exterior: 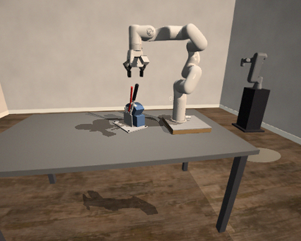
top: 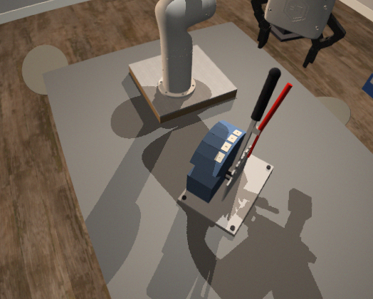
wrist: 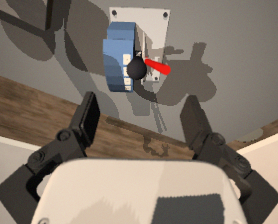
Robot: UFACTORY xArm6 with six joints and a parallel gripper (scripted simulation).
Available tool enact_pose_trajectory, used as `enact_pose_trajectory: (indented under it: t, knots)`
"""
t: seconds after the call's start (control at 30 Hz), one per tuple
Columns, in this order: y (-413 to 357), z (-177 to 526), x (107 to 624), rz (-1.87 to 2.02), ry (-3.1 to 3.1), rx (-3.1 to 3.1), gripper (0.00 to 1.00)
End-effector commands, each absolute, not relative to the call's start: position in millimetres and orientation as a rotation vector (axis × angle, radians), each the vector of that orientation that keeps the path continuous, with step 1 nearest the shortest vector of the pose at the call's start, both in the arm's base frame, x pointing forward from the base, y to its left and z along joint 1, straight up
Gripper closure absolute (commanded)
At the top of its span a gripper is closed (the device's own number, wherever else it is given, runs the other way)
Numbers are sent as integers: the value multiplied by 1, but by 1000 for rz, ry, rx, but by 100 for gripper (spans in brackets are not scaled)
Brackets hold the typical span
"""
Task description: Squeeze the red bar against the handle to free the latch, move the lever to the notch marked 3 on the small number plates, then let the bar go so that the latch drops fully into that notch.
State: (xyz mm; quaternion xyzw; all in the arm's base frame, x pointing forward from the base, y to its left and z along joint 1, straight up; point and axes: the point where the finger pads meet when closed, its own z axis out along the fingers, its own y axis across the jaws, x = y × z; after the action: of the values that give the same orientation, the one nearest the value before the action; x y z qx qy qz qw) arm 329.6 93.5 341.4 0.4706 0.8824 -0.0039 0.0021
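A lever with a black handle (top: 266, 93) stands on a grey baseplate (top: 228, 193) on the table. The red bar (top: 274, 108) stands apart from the handle, splayed out beside it. A blue notched sector (top: 213, 156) next to the lever carries several small number plates (top: 228, 146); their numbers are too small to read. My gripper (top: 302, 39) is open and empty, well above the lever top. In the side view the gripper (exterior: 135, 71) hangs clear over the handle (exterior: 135, 91). The wrist view looks down between the fingers at the black knob (wrist: 136, 69) and red bar (wrist: 159, 66).
The arm's base (top: 181, 80) stands on a wooden-edged plate behind the lever unit. A second robot on a black pedestal (exterior: 254, 109) stands off the table at the right. The table edge lies well to the right of the baseplate.
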Motion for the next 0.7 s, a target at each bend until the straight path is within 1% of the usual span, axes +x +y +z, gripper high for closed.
enact_pose_trajectory:
  t: [0.0,0.67]
  knots:
    - [94,341,330,-8,2766,1475,0]
    - [93,326,331,-8,2766,1475,0]
